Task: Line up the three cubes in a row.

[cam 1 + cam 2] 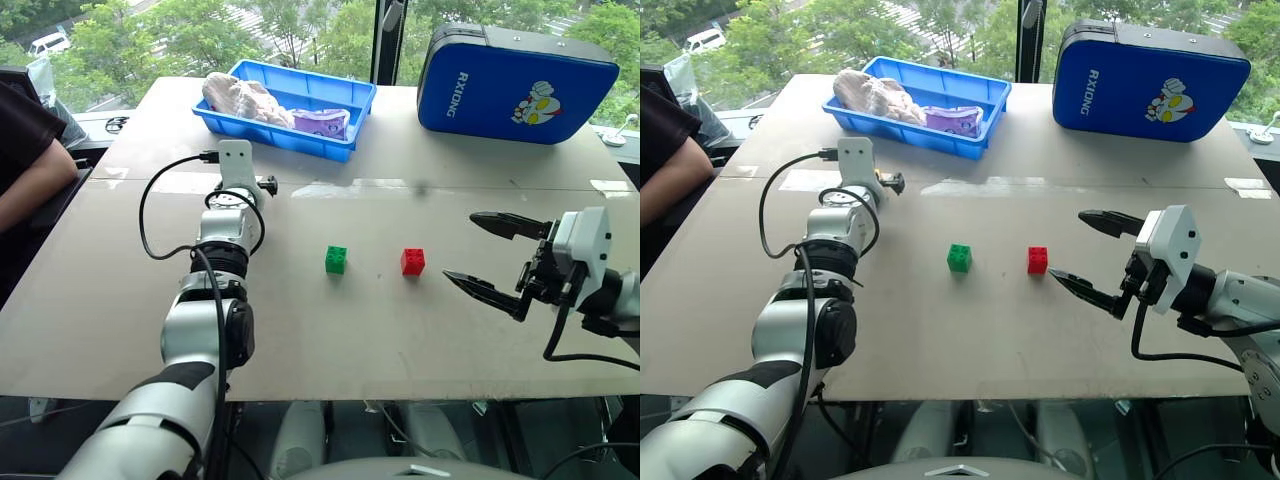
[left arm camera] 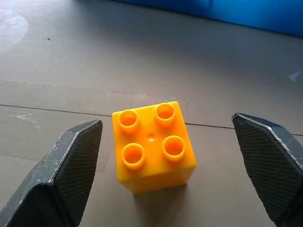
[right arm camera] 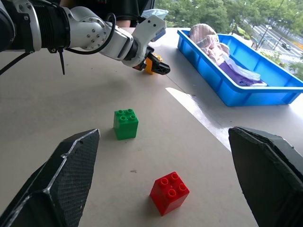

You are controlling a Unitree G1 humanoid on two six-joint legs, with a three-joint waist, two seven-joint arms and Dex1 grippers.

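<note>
The left gripper (image 2: 165,156) sits low over the table (image 1: 300,330) with the yellow cube (image 2: 152,145) standing studs-up between its two black fingers (image 2: 75,165). A clear gap shows on either side, so the jaws straddle the cube without touching it and nothing is held yet. The placement reads as a set-up for a side-on pinch, with the cube's flat faces towards the pads.

The right gripper (image 1: 495,258) hovers wide apart and empty above the table. The red cube (image 1: 412,261) lies just beside its lower fingertip, towards the left arm, and the green cube (image 1: 336,259) sits beyond the red one. These two already stand side by side, apart, in a rough line — judged to be the start of the row, with the yellow one the stray, well apart from them.

Container: a blue tray (image 1: 352,97) stands beyond the left gripper, holding crumpled cloth — a pale pinkish piece (image 1: 243,98) and a purple one (image 1: 322,122). A blue case (image 1: 515,82) stands beyond the right gripper, shut.
</note>
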